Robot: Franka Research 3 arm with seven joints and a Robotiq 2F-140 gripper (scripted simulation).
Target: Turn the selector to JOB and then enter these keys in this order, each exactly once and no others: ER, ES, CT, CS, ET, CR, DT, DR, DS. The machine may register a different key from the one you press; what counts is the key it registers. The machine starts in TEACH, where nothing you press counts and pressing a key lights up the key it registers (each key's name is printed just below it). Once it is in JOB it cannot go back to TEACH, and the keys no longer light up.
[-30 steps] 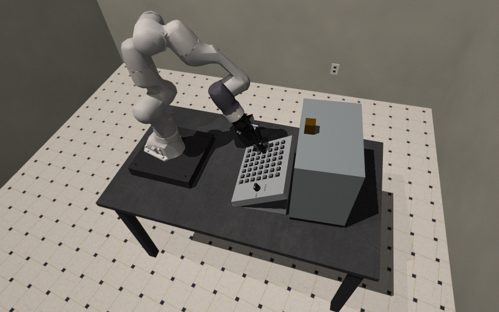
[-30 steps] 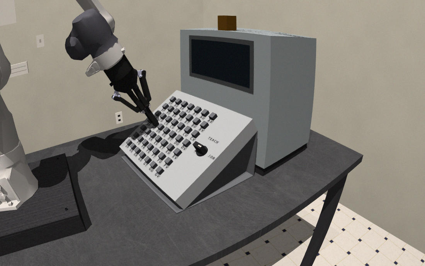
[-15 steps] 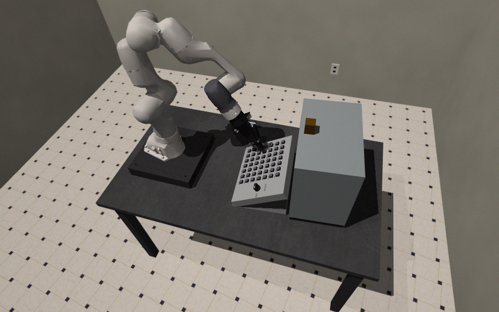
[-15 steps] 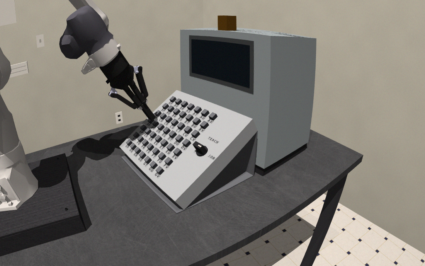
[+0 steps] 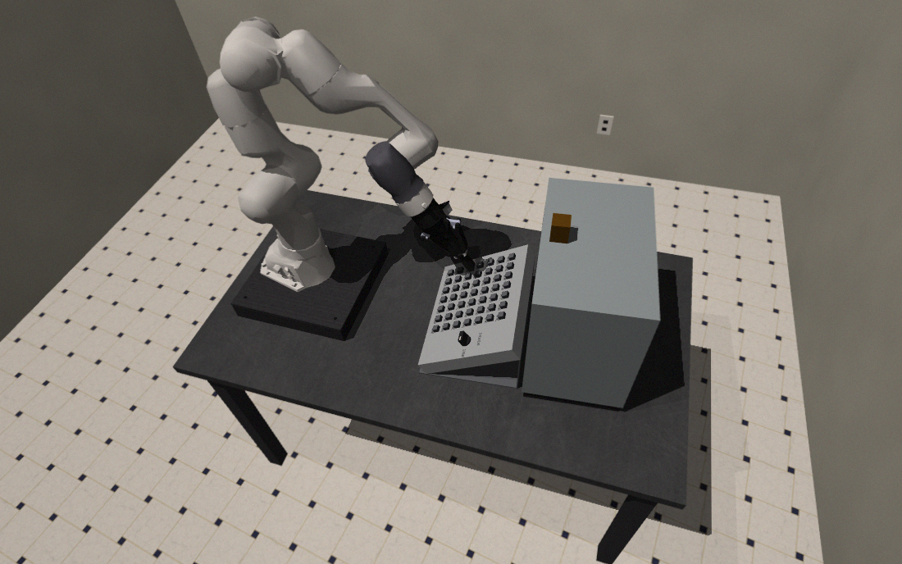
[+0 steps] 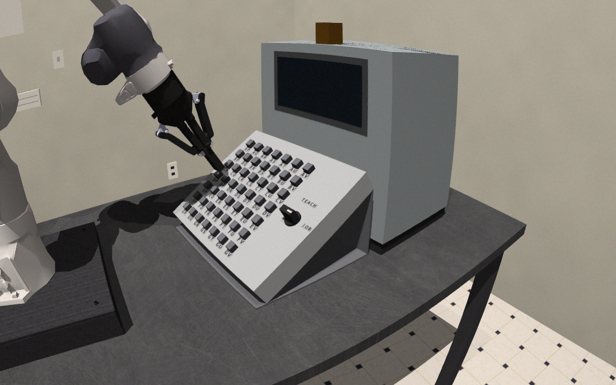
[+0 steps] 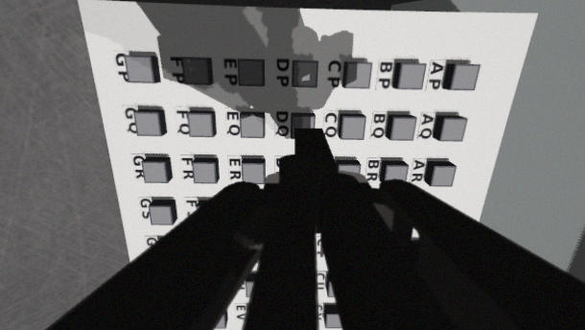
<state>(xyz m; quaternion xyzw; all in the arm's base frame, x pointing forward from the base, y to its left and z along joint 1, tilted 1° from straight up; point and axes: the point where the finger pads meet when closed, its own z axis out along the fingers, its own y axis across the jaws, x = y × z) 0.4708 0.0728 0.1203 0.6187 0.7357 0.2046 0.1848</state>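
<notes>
- Our gripper (image 5: 469, 266) (image 6: 220, 171) (image 7: 308, 151) has its two fingers together with nothing in them, near the short edge of the key board (image 5: 465, 356) (image 6: 272, 272) (image 7: 432, 29) that is far from the knob (image 5: 464, 338) (image 6: 290, 216).
- The board sits on the table (image 5: 332, 379) (image 6: 181, 317) (image 7: 43, 144), with its high long edge beside the big grey box (image 5: 599, 252) (image 6: 422, 127) (image 7: 542, 120).
- The tips are by the DQ key (image 6: 225, 178) (image 7: 303, 122). We can't tell if they touch it. If we come down a bit off, we may push two keys at once.
- Our arm's shadow falls on the corner rows (dark as a cave!), so we could miss a small glow there. We see no key lit now.
- The knob is near the other short edge. We can't be sure which word it points at. If we turn it to JOB too soon, we can't go back and learn more keys.
- Keys can fib about their names, so trusting the print could spoil our list.

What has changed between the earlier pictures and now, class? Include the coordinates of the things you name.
The tool (image 5: 469, 265) (image 6: 221, 169) (image 7: 308, 151) has moved slightly up and left in the top and exterior views, its tip drawing back from the keys. Nothing was taken hold of or let go. The selector (image 5: 464, 338) (image 6: 290, 216) and brown block (image 5: 560, 229) (image 6: 329, 33) stayed as they were.
</notes>
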